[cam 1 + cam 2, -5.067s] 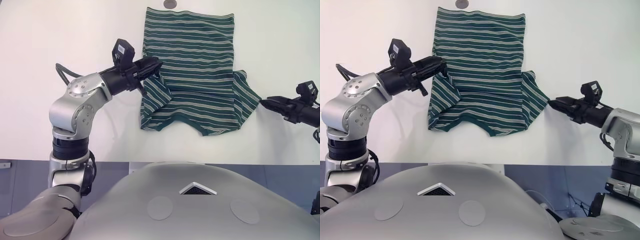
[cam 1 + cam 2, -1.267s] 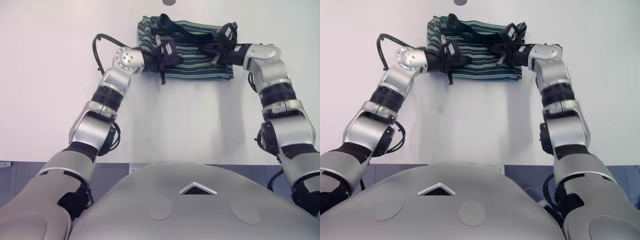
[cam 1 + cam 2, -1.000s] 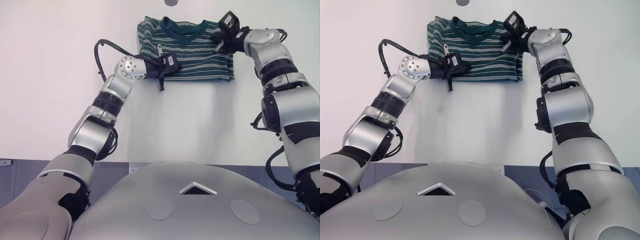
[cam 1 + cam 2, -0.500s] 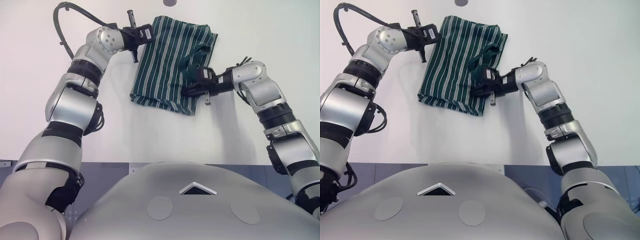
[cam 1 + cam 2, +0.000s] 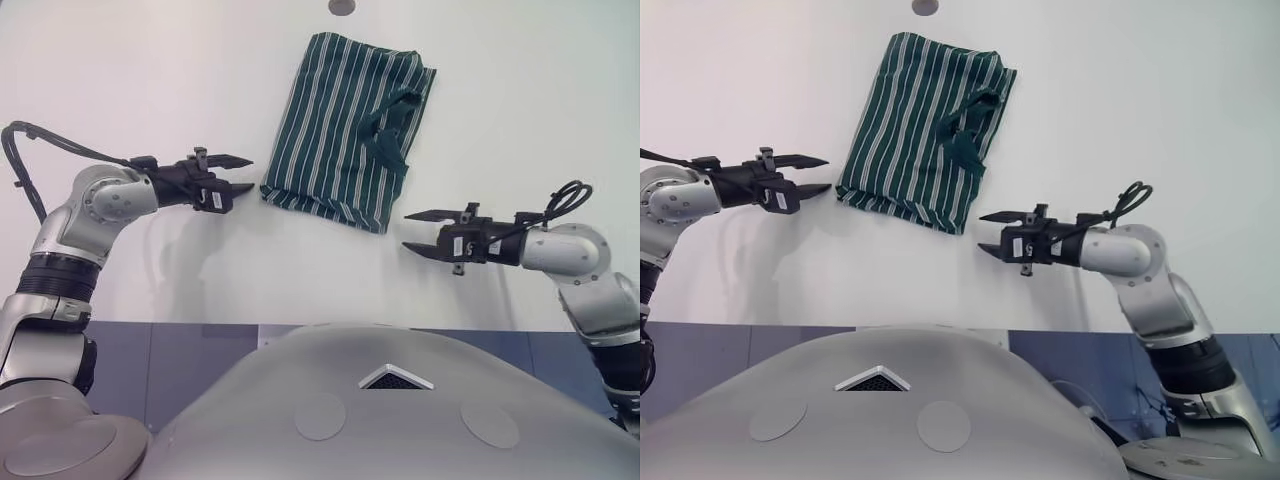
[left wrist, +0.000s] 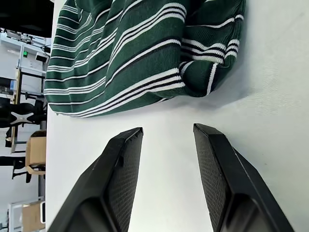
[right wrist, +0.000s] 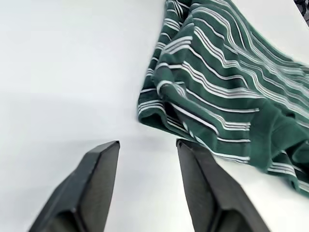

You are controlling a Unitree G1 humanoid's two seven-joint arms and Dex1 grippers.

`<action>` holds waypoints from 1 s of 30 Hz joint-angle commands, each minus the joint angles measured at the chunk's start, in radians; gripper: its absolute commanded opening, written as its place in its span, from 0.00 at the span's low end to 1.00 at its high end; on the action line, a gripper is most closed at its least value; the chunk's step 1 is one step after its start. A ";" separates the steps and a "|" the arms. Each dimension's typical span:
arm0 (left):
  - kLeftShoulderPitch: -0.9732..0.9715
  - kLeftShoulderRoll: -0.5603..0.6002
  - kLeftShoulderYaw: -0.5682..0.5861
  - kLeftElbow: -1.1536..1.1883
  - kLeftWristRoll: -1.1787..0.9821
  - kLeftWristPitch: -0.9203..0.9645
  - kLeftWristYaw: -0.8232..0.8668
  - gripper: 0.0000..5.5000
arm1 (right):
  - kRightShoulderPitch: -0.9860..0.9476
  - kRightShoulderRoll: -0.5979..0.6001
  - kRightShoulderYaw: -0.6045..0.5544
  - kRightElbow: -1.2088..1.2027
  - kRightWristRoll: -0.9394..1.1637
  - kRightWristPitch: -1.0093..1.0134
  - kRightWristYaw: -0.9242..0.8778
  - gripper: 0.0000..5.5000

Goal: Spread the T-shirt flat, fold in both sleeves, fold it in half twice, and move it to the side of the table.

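Counted: one T-shirt (image 5: 340,125), two grippers, one white table (image 5: 120,70), one small grey disc (image 5: 341,6) at the table's far edge.

T-shirt: folded into a compact rectangle, lying tilted on the far middle of the table, stripes running along its length, collar (image 5: 388,118) on top toward the robot's right.

Left gripper (image 5: 250,172): fingers spread apart, holding nothing, just beside the shirt's near-left corner, not touching.

Right gripper (image 5: 407,231): fingers likewise spread, empty, near the shirt's near-right corner, apart from it and closer to the table's front edge.

From the left wrist view: both finger pads over bare table, stacked fold layers at the shirt's corner, plus the room past the table edge with an office chair (image 6: 19,116) and cardboard boxes (image 6: 35,150).

From the right wrist view: rounded, layered corner of the fold just ahead of the spread fingers, with white tabletop between.
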 commanded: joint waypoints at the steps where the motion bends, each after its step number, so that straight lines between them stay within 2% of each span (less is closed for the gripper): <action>1: 0.001 -0.025 -0.048 0.028 0.075 -0.040 0.020 0.35 | -0.057 0.032 0.069 0.096 -0.112 -0.084 -0.064 0.40; 4: -0.029 -0.032 -0.078 0.053 0.154 -0.118 0.071 0.35 | -0.089 0.046 0.118 0.164 -0.167 -0.143 -0.098 0.40; 8: -0.064 -0.044 -0.131 0.097 0.257 -0.191 0.123 0.36 | -0.120 0.054 0.147 0.218 -0.173 -0.155 -0.110 0.26; 12: -0.067 -0.070 -0.170 0.106 0.218 -0.153 0.092 0.19 | -0.131 0.046 0.135 0.219 -0.100 -0.093 -0.077 0.08; 14: -0.005 -0.041 -0.196 -0.001 0.000 0.000 -0.077 0.12 | -0.107 0.014 0.093 0.117 0.091 0.079 0.025 0.00; 17: 0.121 0.087 -0.214 -0.319 -0.392 0.347 -0.324 0.04 | -0.065 -0.096 0.009 -0.059 0.368 0.360 0.173 0.00; 20: 0.116 0.157 -0.134 -0.558 -0.725 0.685 -0.403 0.02 | -0.101 -0.156 -0.141 -0.175 0.717 0.631 0.238 0.00; 22: 0.029 0.114 -0.077 -0.557 -0.828 0.824 -0.405 0.02 | -0.176 -0.123 -0.204 -0.157 0.846 0.733 0.205 0.00; 24: -0.085 0.030 -0.025 -0.450 -0.861 0.924 -0.366 0.02 | -0.305 -0.049 -0.229 -0.065 0.902 0.799 0.142 0.00; 26: -0.173 -0.048 0.007 -0.307 -0.835 0.963 -0.333 0.02 | -0.460 0.036 -0.203 0.093 0.856 0.819 0.069 0.00; 30: -0.346 -0.216 0.043 0.047 -0.723 0.967 -0.229 0.02 | -0.677 0.194 -0.057 0.433 0.603 0.746 -0.061 0.00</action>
